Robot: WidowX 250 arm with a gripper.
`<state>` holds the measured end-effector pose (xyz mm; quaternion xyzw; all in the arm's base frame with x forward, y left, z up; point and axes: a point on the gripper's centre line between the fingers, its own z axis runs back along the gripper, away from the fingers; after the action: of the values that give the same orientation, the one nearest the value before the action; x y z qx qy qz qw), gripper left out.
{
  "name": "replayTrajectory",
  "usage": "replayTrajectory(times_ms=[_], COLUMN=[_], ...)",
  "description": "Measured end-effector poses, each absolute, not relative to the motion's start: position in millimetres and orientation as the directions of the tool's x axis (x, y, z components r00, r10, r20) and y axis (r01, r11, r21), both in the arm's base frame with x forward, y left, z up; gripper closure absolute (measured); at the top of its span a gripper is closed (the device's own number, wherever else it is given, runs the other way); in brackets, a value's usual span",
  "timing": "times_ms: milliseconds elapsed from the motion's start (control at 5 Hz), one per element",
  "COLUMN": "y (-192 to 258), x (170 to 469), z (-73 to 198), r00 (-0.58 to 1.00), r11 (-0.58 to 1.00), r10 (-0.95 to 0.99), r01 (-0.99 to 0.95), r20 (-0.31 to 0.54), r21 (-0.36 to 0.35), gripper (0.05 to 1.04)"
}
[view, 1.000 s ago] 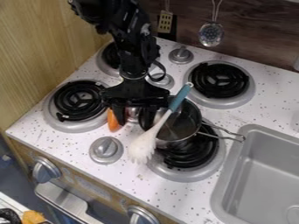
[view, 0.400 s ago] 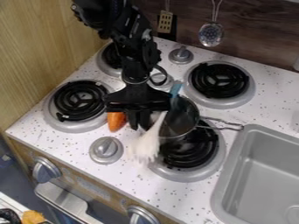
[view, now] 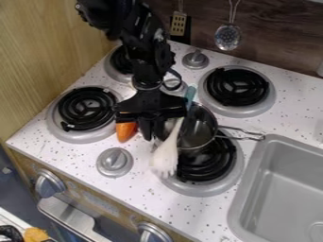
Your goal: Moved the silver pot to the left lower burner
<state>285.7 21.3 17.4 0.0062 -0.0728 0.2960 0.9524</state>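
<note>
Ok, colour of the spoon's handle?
Blue-teal handle, with a whitish head; shows best in the camera view.

Silver pot (view: 200, 136): open-topped, mouth upward, just right of the hand (view: 155, 135), with wire handle pointing away. Left lower burner (view: 85, 109): black coil in round metal pan, left of the hand.

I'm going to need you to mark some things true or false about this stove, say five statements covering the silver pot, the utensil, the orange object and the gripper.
1. The silver pot is over the left lower burner. False: it is over the right lower burner.
2. The pot's wire handle points toward the sink. True.
3. The utensil has a red handle. False: its handle is teal.
4. The orange object is inside the pot. False: it is on the stovetop.
5. The gripper is at the pot's left side in the view. True.
</note>
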Motion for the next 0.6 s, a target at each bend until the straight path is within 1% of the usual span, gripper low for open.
replayTrajectory(times_ms=[400, 600], y=[15.8, 19.9], x=[282.7, 281.3], z=[29.2, 30.8], r00=[0.794, 0.776], r11=[0.809, 0.792], r10=[0.588, 0.611], r01=[-0.581, -0.599], r20=[0.154, 0.157], r21=[-0.093, -0.119], gripper=[0.999, 0.999])
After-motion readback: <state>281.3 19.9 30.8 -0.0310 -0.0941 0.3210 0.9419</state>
